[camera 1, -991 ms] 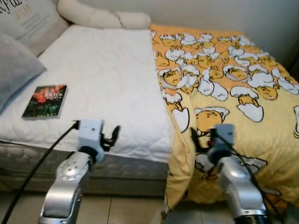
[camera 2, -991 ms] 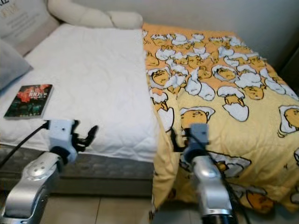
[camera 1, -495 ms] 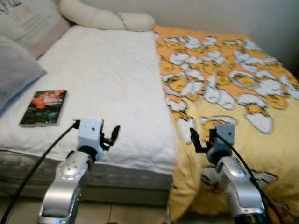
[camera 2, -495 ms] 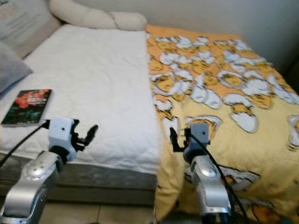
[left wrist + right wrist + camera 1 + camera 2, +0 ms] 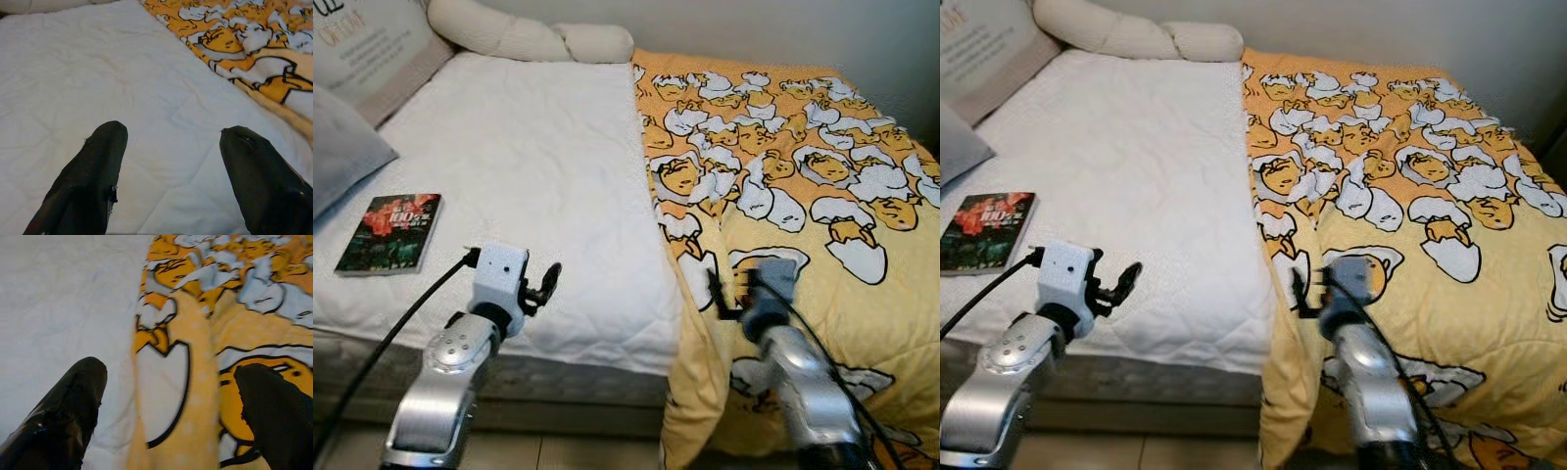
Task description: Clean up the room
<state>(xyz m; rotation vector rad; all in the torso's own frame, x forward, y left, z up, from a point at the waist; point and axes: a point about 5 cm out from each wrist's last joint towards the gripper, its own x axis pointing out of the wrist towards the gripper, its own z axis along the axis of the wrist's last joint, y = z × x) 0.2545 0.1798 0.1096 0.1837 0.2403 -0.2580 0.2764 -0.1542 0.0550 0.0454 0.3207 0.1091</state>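
Observation:
A yellow blanket [image 5: 803,176] printed with cartoon egg figures covers the right half of the bed and hangs over its front. The left half is a bare white quilted mattress [image 5: 529,147]. A dark book [image 5: 389,231] with a red cover picture lies flat near the mattress's left front. My left gripper [image 5: 546,282] is open, low over the mattress's front edge, nothing between its fingers [image 5: 93,171]. My right gripper [image 5: 720,294] is open at the blanket's left edge, and that folded edge [image 5: 171,396] runs between its fingers.
A grey pillow [image 5: 337,162] lies at the far left, a printed cushion [image 5: 372,39] behind it. A long cream bolster [image 5: 529,37] rests at the head by the wall. A tiled floor [image 5: 568,455] shows below the bed's front.
The camera has shifted a little, so the whole scene slid. Both arms hold about the same pose, and the right arm looks slightly blurred.

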